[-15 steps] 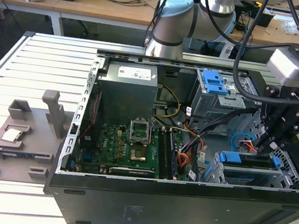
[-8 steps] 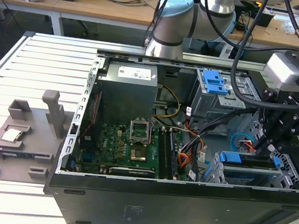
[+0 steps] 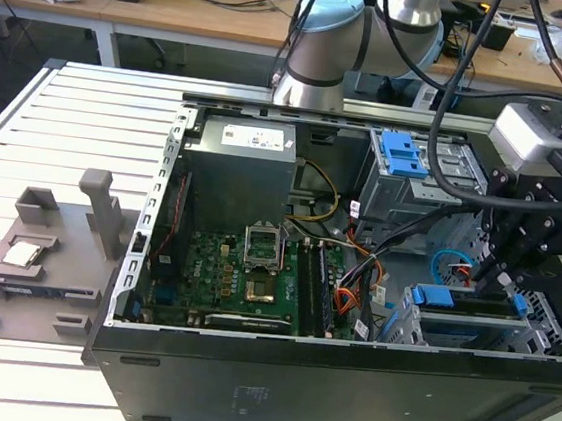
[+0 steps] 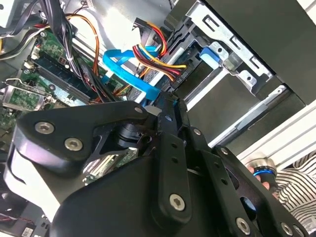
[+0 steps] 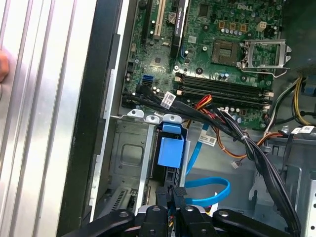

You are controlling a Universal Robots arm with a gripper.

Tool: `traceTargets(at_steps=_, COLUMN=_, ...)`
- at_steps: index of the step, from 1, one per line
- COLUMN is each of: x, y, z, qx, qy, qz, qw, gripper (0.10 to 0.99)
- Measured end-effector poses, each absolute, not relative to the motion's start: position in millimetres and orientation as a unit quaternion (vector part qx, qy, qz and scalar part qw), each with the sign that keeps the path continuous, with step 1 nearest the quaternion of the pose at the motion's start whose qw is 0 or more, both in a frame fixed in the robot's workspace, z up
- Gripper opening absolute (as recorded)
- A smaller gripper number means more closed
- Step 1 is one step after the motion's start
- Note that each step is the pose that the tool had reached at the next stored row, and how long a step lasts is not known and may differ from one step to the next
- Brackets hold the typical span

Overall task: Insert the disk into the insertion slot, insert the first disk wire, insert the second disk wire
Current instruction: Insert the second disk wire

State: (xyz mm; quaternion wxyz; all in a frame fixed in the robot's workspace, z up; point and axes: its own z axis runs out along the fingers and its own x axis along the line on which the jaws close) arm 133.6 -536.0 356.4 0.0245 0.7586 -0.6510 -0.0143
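Clearly, end effector (image 5: 172,193) fingers closed on the second disk wire (image 5: 210,190).

Right by the matt black plastic-looking gripper (image 5: 173,193): glossy light blue second disk wire (image 5: 210,190), smooth blue plastic caddy tab (image 5: 171,150) (slightly shiny), dull silver sheet-metal insertion slot (image 5: 129,148).

second disk wire (image 4: 129,74) plug hidden behind gripper (image 4: 170,101), disk (image 5: 170,153) mostly hidden in cage

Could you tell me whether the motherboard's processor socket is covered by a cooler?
No, in the exterior view the processor socket lies bare, with no cooler on it.
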Motion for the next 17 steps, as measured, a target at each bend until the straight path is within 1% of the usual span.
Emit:
traceTargets(at_steps=9, x=133.3, y=-536.1, z=352.5, qx=0.710, qy=-0.704, qz=-0.017, qw=0.023, gripper=0.161)
traceTargets(at_steps=17, x=133.3, y=-535.0, z=346.9, qx=0.705, qy=-0.708, qz=-0.017, qw=0.022, gripper=0.161)
